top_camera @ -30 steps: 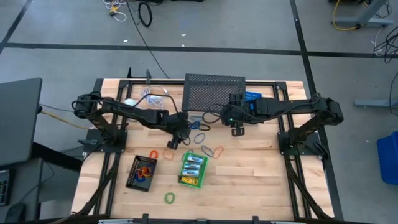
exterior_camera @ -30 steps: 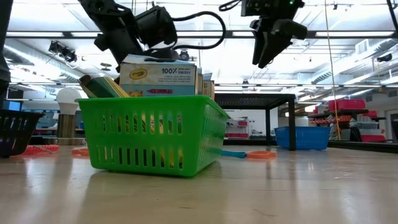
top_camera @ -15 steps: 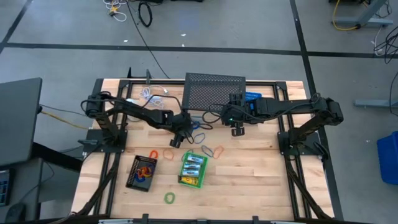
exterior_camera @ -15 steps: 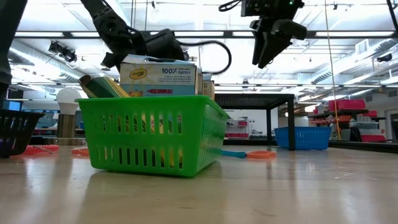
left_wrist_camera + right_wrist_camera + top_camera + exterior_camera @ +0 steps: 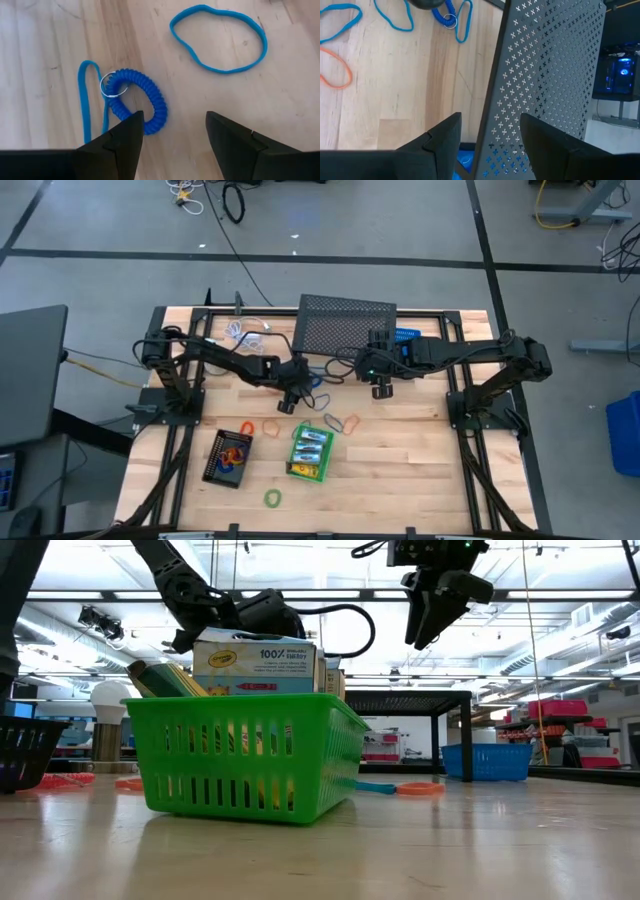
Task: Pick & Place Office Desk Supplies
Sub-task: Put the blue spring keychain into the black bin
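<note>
My left gripper [image 5: 289, 402] [image 5: 174, 131] is open and hovers over a blue coiled loop with a metal ring [image 5: 136, 102] [image 5: 312, 383], its fingers on either side of the coil's near end, touching nothing. A blue band [image 5: 219, 44] and a thin blue loop [image 5: 88, 98] lie flat on the wood close by. Orange loops [image 5: 272, 426] [image 5: 350, 421] lie between the arms. Yellow crayon boxes [image 5: 255, 663] stand in a green basket [image 5: 309, 453] [image 5: 245, 760]. My right gripper [image 5: 381, 389] [image 5: 438, 610] is open and waits high beside the black mesh stand [image 5: 547, 75].
A black basket [image 5: 228, 457] with orange and red loops sits near the table's left front. A green loop [image 5: 272, 498] lies near the front edge. The mesh stand [image 5: 345, 330] and a blue bin [image 5: 403, 337] stand at the far edge, a white cable [image 5: 245, 332] at far left.
My left gripper has moved toward the table's right and slightly toward the far edge, coming over the blue loops. Its fingers stay open. My right arm has kept still.
</note>
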Robot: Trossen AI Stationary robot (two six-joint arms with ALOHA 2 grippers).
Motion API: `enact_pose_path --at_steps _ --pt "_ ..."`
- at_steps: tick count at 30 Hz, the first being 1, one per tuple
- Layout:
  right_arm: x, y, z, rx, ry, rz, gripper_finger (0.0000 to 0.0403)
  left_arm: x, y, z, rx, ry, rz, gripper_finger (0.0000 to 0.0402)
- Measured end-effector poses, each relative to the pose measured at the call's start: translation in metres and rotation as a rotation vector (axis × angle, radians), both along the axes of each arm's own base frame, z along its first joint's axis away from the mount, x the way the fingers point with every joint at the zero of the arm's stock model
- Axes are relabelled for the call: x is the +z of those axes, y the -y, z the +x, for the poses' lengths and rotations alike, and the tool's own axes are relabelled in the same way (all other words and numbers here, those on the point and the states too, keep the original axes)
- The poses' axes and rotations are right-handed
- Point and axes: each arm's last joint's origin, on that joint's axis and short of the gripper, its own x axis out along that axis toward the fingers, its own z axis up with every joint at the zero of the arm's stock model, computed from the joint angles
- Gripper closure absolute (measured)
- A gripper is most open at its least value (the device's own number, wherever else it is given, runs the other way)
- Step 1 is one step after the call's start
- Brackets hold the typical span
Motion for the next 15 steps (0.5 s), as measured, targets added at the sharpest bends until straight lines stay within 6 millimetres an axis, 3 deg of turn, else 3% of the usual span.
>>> enact_pose_path --at_steps 15 --pt "0.0 0.0 0.0 0.005 0.005 0.009 0.019 -0.015 -0.013 0.003 -0.018 -0.024 0.003 0.018"
